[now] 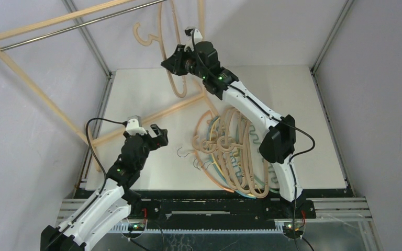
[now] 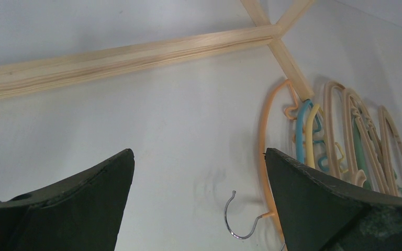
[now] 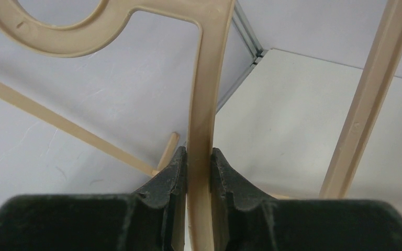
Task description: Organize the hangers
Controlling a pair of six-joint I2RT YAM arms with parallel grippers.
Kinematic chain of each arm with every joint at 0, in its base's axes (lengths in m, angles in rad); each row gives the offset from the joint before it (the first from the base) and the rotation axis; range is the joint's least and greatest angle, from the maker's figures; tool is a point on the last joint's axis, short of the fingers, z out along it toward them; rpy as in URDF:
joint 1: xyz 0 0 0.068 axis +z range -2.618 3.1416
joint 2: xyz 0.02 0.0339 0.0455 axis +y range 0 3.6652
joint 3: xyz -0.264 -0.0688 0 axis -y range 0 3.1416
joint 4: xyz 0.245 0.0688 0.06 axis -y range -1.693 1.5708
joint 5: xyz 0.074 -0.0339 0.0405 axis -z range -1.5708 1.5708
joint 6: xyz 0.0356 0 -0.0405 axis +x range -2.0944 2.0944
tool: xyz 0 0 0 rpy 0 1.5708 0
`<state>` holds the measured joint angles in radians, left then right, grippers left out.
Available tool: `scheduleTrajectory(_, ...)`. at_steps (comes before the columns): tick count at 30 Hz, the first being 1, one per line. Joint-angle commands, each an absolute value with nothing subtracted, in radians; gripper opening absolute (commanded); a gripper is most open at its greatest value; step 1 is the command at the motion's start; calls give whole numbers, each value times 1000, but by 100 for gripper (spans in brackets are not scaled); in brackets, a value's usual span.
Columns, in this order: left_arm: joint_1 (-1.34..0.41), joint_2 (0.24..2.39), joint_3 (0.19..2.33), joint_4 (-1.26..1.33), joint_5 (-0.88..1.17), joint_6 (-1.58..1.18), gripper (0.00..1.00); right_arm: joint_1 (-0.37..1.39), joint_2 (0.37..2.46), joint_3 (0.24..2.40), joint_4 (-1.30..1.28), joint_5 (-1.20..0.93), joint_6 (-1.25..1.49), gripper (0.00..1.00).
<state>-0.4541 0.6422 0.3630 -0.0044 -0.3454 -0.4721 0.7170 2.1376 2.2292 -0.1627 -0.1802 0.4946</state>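
My right gripper point(image 1: 171, 64) point(image 3: 199, 157) is raised at the back of the table and shut on a beige hanger point(image 1: 178, 86) point(image 3: 201, 99). That hanger's curved top point(image 1: 145, 36) reaches up close to the rack's metal rail point(image 1: 78, 23). The other hangers point(image 1: 235, 151) lie heaped on the table, beige ones over teal and yellow ones. My left gripper point(image 1: 158, 137) point(image 2: 199, 151) hovers open just left of the heap with nothing between its fingers. Ahead of it lie a metal hook point(image 2: 241, 222), an orange hanger point(image 2: 263, 130), then teal point(image 2: 300, 130) and yellow point(image 2: 312, 130) ones.
The light-wood rack frame point(image 1: 26, 78) stands at the back left. Its base beam point(image 1: 152, 117) point(image 2: 125, 55) runs across the table between the two grippers, and an upright post point(image 3: 371, 94) shows beside the held hanger. The right arm's links point(image 1: 277, 138) pass over the heap.
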Motion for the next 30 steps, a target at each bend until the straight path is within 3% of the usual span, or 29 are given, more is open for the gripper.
scheduleTrajectory(1,-459,649,380,27,-351,-483,99,750,1971,2191,-70,-210,436,2)
scheduleTrajectory(9,-459,672,370,44,-341,-494,99,782,1823,2006,5,-228,418,2)
scheduleTrajectory(16,-459,665,370,42,-346,-493,99,780,1876,2098,-25,-250,441,3)
scheduleTrajectory(23,-459,629,381,15,-356,-481,99,760,2032,2332,-131,-232,466,3)
scheduleTrajectory(30,-459,594,381,-5,-371,-471,100,744,2076,2352,-133,-224,495,2)
